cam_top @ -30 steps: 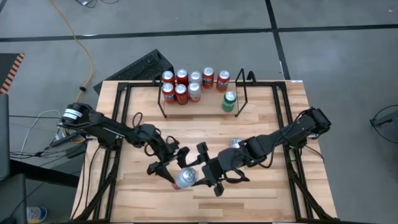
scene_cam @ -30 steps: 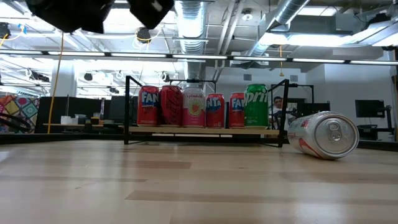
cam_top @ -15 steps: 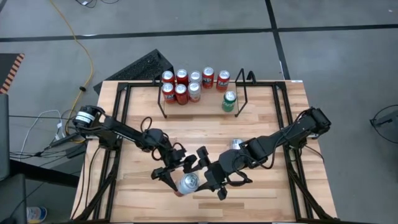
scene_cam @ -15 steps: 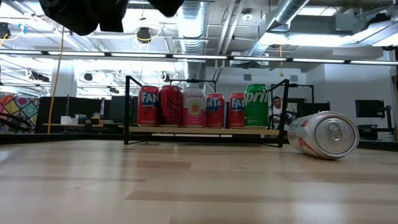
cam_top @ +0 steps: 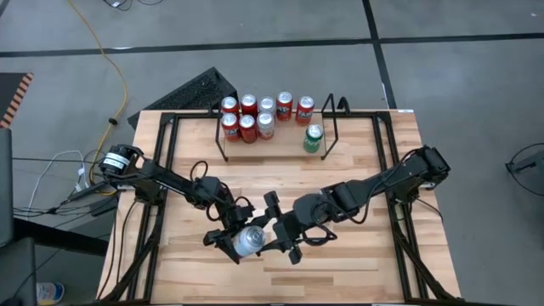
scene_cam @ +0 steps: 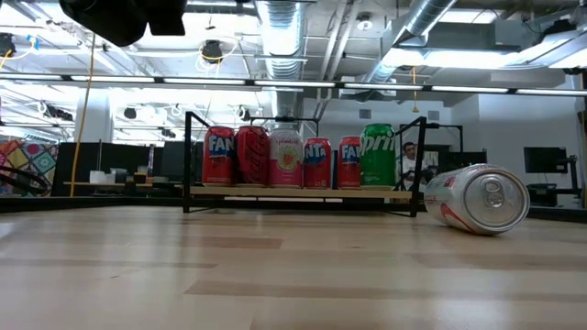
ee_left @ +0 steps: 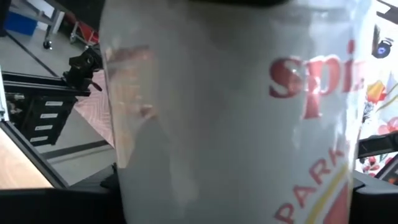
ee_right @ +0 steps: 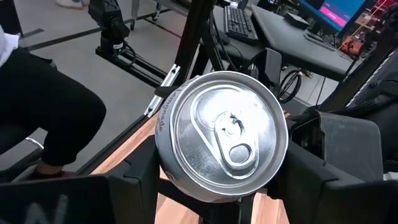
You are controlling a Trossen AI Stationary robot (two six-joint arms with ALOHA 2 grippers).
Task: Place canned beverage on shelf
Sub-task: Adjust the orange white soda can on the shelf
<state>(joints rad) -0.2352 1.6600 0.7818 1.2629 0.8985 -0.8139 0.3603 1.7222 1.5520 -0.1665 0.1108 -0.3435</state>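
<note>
A white beverage can point(cam_top: 248, 241) is held up near the table's front middle. Its pull-tab top point(ee_right: 227, 134) faces back along my right arm. My right gripper point(cam_top: 274, 240) is shut on it from the right. My left gripper point(cam_top: 228, 236) reaches in from the left, its open fingers on either side of the can's lettered wall point(ee_left: 236, 112). The shelf point(cam_top: 330, 127), a low black rod rack at the table's far side, holds several red cans and one green can point(cam_top: 314, 136), standing upright on its base point(scene_cam: 298, 192). My left gripper has a finger point(ee_left: 56, 205) on each side of the can's wall, lying across the can; I cannot tell whether they touch it. My right gripper pinches the can's side wall by its top end point(ee_right: 166, 152) between two fingers point(ee_right: 140, 180). It comes from the table's right, slanting slightly down, fingers along the can. The can is lifted clear of the table.
A silver can point(scene_cam: 477, 199) lies on its side on the table right of the shelf in the low view. Black rails point(cam_top: 157, 195) edge the wooden table on both sides. A yellow cable and a black wedge-shaped box lie on the floor beyond the far edge.
My left gripper has moved toward the table's near edge, up to the can, and has tipped upward. My right gripper has held the can roughly in place, between the left gripper's fingers.
</note>
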